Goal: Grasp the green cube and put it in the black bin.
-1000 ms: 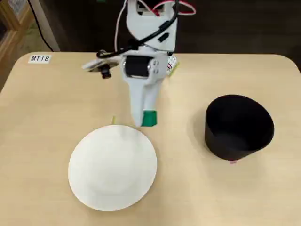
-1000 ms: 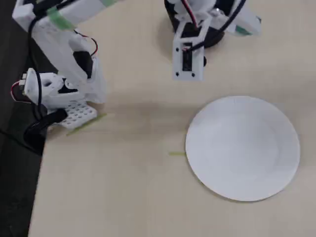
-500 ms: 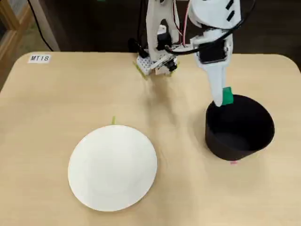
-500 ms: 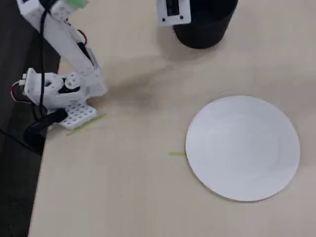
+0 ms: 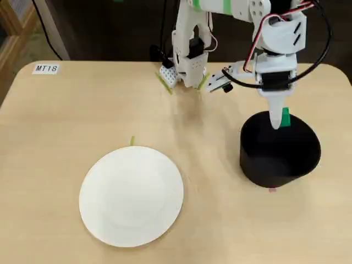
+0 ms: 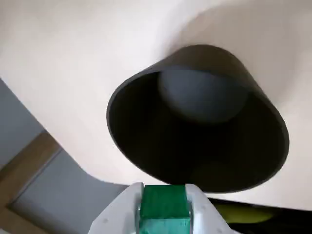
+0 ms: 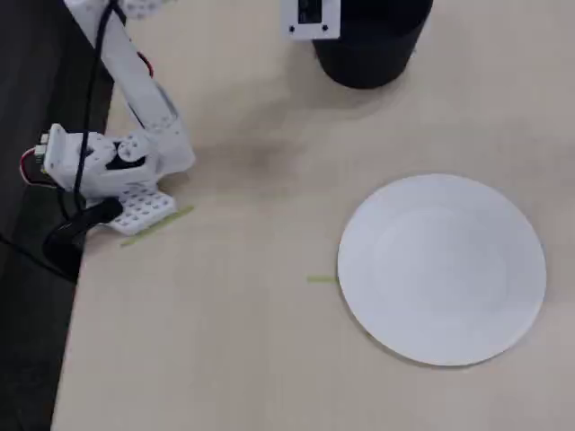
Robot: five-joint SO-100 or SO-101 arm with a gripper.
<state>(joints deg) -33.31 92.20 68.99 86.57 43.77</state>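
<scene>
Gripper: the gripper (image 5: 279,122) points down over the black bin and is squeezed onto the green cube. In the wrist view the gripper (image 6: 165,207) has one white finger (image 6: 119,209) pressed on each side of the block.
Green cube: the green cube (image 5: 285,117) is up in the air, held over the back edge of the bin's open top. In the wrist view the green cube (image 6: 164,205) sits at the bottom of the picture, with the bin's mouth above it.
Black bin: the black bin (image 5: 279,154) stands upright on the right side of the bench in a fixed view. In the wrist view the black bin (image 6: 197,122) looks dark inside. In a fixed view only part of the black bin (image 7: 367,54) shows at the top edge.
White plate: the white plate (image 5: 131,195) lies flat on the bench (image 5: 60,126), well apart from the bin.
Green tape: a thin green strip (image 5: 132,141) lies just beside the plate's far edge.
Label: a small white tag (image 5: 46,69) is stuck near the bench's left corner.
</scene>
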